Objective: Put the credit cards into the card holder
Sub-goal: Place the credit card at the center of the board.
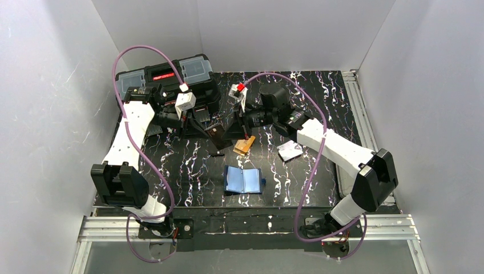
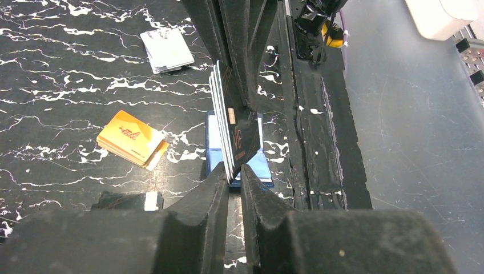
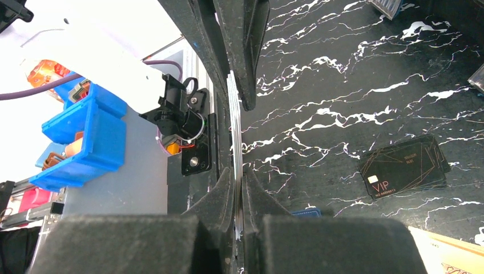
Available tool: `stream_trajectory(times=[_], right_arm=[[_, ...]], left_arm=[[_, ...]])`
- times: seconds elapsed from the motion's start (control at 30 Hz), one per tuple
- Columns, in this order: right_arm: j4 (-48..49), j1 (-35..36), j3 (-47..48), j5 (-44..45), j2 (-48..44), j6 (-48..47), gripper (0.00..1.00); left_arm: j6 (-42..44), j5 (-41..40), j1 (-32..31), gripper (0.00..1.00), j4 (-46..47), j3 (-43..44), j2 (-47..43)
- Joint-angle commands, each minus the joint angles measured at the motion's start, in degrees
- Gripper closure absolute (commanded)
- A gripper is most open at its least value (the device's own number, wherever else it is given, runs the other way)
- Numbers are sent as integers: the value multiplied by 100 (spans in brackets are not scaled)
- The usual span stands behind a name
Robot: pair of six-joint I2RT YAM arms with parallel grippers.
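L gripper (image 2: 235, 171) clamped dark cards (image 2: 238, 137), R gripper (image 3: 238, 182) a thin stack (image 3: 234, 131); nxt prob. needed: slot into card holder (image 1: 243, 180), 5 o'clock.

Both arms wear glossy white shells on their long links, with matte black housings at the joints. The left arm (image 1: 128, 134) and the right arm (image 1: 337, 145) each have one boxy black joint block, the largest part close to the aluminium rail (image 1: 394, 225), and black base plates at the rail itself. A purple cable (image 1: 137, 50) arches above the left arm; a second purple cable (image 1: 313, 171) runs along the right arm down to the rail. Farthest from the rail, small white blocks (image 1: 184, 103) sit above the left hand (image 1: 212, 136) and the right hand (image 1: 246, 136), the right one with a red tip. The fingers (image 2: 194, 222) are black, grainy and wedge-shaped.
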Motion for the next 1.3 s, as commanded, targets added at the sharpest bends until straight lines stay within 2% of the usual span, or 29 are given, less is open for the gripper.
stream_trajectory(times=[0.0, 0.17, 0.5, 0.67, 0.8, 0.9, 1.0, 1.27], right_arm=[[45, 5, 277, 157, 67, -28, 93], [-42, 2, 325, 223, 227, -88, 92], [-411, 5, 456, 328, 568, -303, 91], [-476, 3, 483, 495, 554, -344, 92], [-474, 3, 455, 724, 500, -368, 94], [-446, 2, 458, 879, 450, -372, 97], [-401, 5, 441, 974, 407, -366, 99], [-296, -2, 459, 973, 387, -278, 99]], left_arm=[[138, 344, 0, 90, -1065, 148, -59], [256, 258, 6, 96, -1064, 156, -3], [331, 134, 7, 96, -1068, 409, 202], [202, 136, 7, 85, -1064, 507, 239], [63, 179, 8, 69, -1064, 512, 210], [-5, 235, 2, 62, -1064, 490, 197], [-26, 236, 8, 58, -1068, 481, 189], [14, 257, -2, 59, -1064, 392, 162]])
